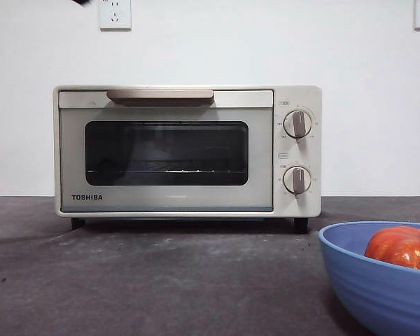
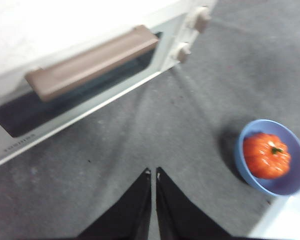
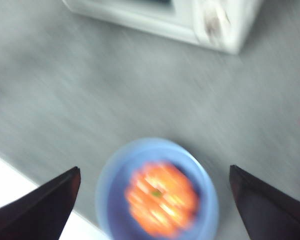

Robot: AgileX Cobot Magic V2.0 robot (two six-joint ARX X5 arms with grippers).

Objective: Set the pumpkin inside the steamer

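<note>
The orange pumpkin (image 1: 404, 246) with a green stem lies in a blue bowl (image 1: 374, 280) at the near right of the table. The cream steamer (image 1: 187, 150) stands behind it, its glass door closed under the beige handle (image 1: 160, 94). My right gripper (image 3: 154, 172) hangs open high above the bowl, with the pumpkin (image 3: 161, 197) between its spread jaws in the blurred wrist view. My left gripper (image 2: 154, 173) is shut and empty above the table in front of the steamer (image 2: 80, 75), well away from the pumpkin (image 2: 266, 155).
Dark grey tabletop (image 1: 161, 280) stretches between the steamer and the bowl. Two round knobs (image 1: 297, 124) sit on the steamer's right side. A white wall with power sockets (image 1: 115, 14) rises behind. A black arm tip (image 1: 80, 2) shows at the top left.
</note>
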